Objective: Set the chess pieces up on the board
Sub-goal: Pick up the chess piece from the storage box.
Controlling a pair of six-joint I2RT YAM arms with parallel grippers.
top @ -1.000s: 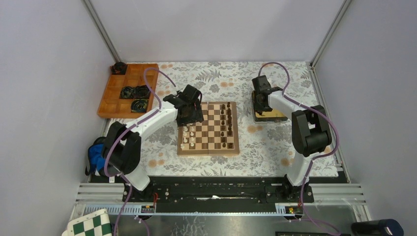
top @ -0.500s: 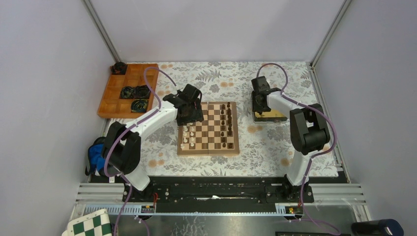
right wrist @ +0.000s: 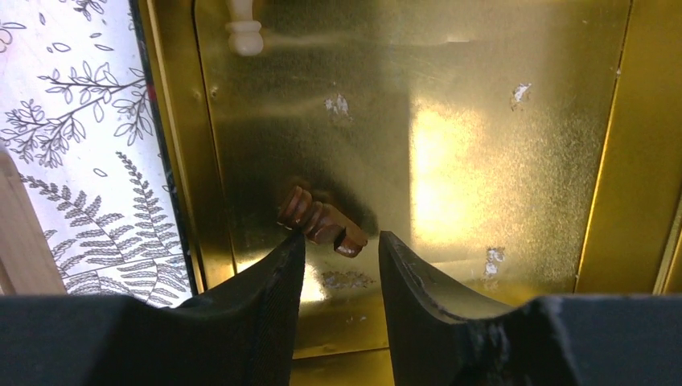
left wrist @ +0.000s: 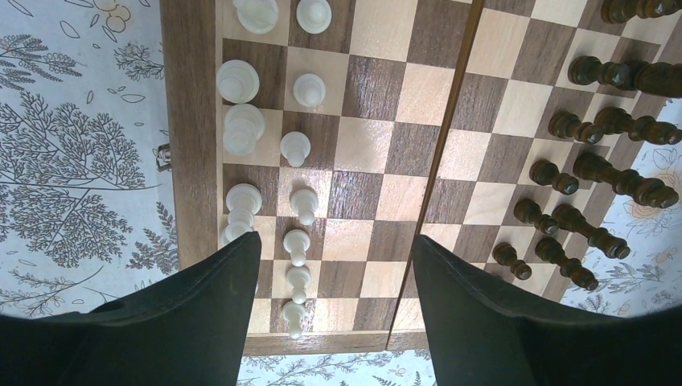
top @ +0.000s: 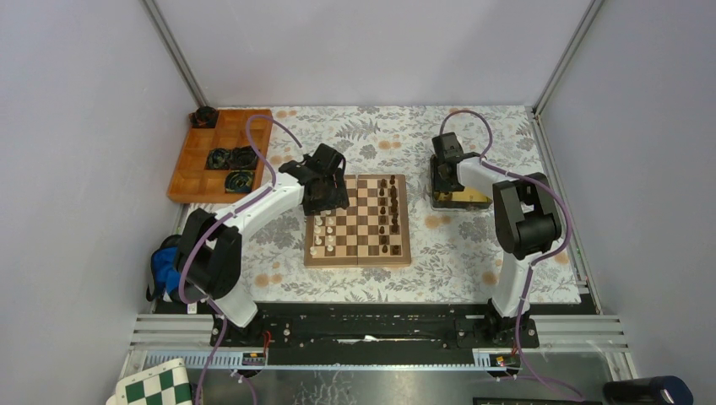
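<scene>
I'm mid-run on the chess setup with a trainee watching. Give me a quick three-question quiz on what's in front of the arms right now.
1. True or false: the dark brown piece in the gold tin stands upright.
2. What do the left arm's jaws hang over? A: the board; B: the orange tray; C: the gold tin.
3. Fill in: the other piece visible in the tin is ___ in colour.

Key:
1. False: it lies on its side at the tips of the right arm's jaws, which stand open.
2. A; those jaws are open and empty.
3. Cream.
</scene>
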